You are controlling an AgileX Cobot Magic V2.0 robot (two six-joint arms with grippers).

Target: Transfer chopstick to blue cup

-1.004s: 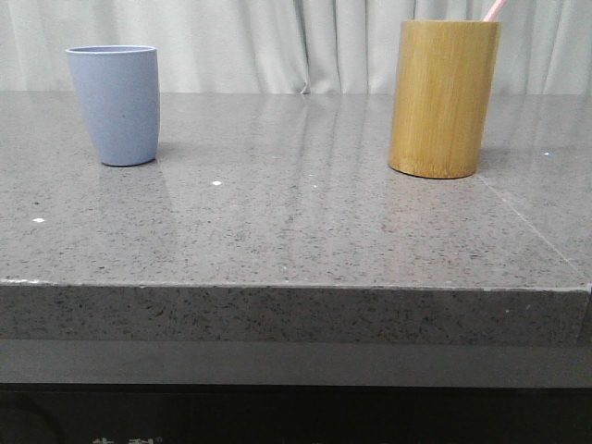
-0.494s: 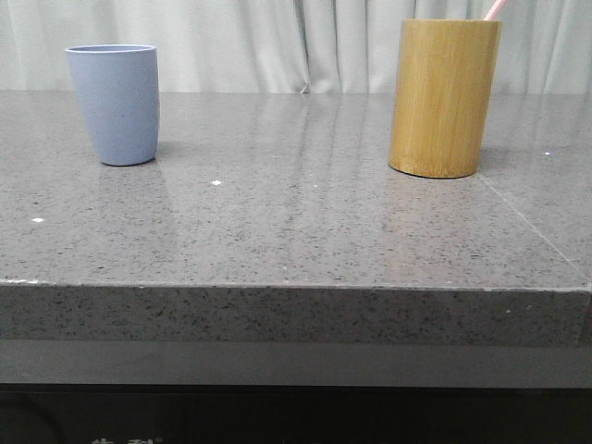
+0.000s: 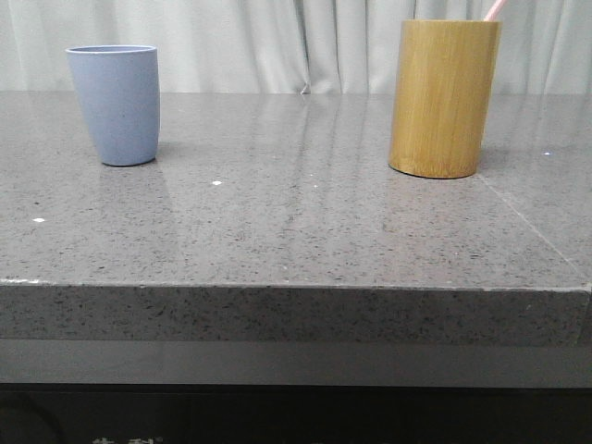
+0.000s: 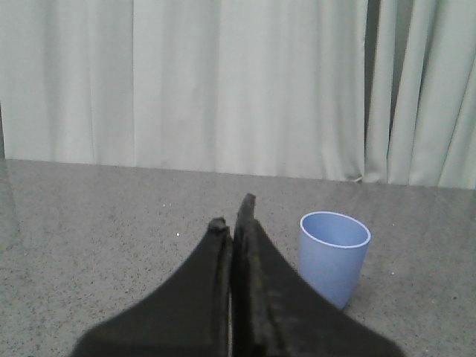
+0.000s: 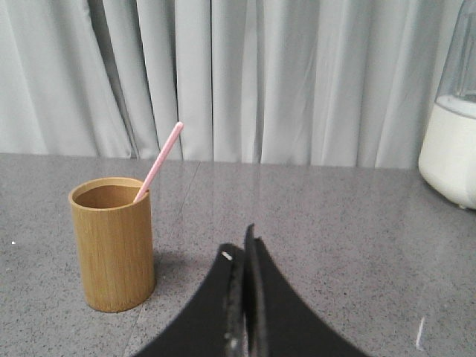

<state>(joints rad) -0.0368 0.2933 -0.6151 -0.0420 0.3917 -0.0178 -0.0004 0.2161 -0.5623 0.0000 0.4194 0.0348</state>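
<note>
The blue cup (image 3: 116, 104) stands upright at the table's far left; it also shows in the left wrist view (image 4: 334, 255), empty. A pink chopstick (image 3: 496, 8) sticks out of the yellow-brown bamboo holder (image 3: 443, 97) at the far right; in the right wrist view the chopstick (image 5: 161, 161) leans out of the holder (image 5: 113, 243). My left gripper (image 4: 233, 214) is shut and empty, short of the blue cup and beside it. My right gripper (image 5: 240, 244) is shut and empty, apart from the holder. Neither gripper shows in the front view.
The grey stone table (image 3: 296, 222) has its front edge near me. A white appliance with a clear top (image 5: 451, 134) stands at the table's right side. Pale curtains (image 3: 277, 42) hang behind.
</note>
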